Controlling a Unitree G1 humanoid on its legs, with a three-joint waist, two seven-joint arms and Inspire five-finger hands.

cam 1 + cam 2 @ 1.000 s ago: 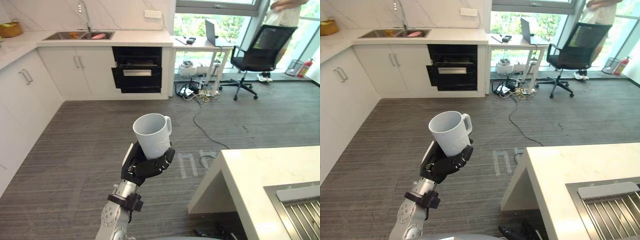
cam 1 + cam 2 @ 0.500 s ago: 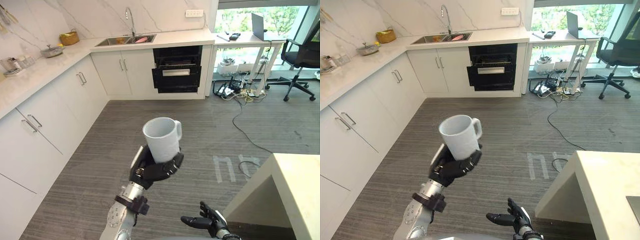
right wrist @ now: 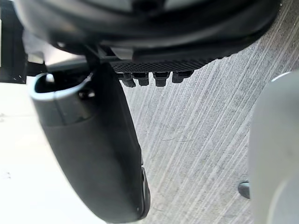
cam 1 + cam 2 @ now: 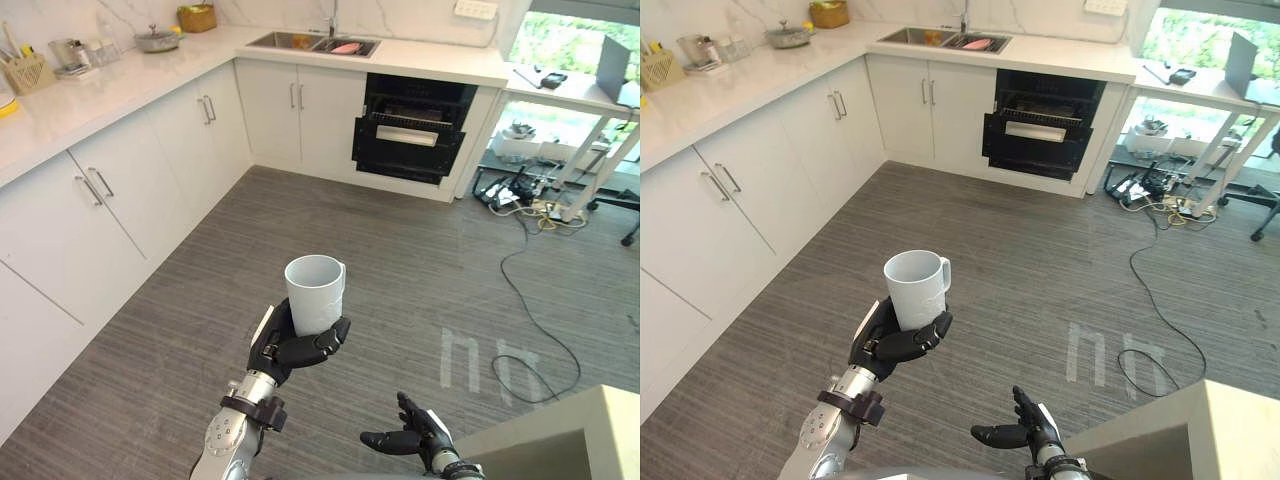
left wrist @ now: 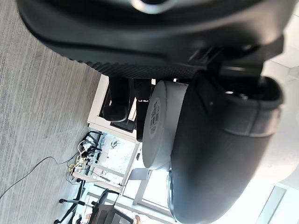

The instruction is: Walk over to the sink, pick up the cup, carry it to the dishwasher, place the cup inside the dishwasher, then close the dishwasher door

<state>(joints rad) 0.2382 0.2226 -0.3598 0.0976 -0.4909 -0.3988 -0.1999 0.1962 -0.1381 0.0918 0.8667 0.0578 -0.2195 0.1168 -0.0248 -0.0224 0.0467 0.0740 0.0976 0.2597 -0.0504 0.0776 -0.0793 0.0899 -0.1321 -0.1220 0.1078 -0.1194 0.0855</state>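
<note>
Left hand (image 4: 295, 348) curls round the cup (image 4: 316, 293) base, mouth upright above its palm for carrying to the dishwasher (image 4: 412, 132) far ahead; right hand (image 4: 415, 438) low beside it, fingers loose, empty.

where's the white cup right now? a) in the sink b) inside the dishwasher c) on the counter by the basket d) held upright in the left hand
d: the left hand has its fingers curled round the cup, upright above the floor, well short of the dishwasher.
</note>
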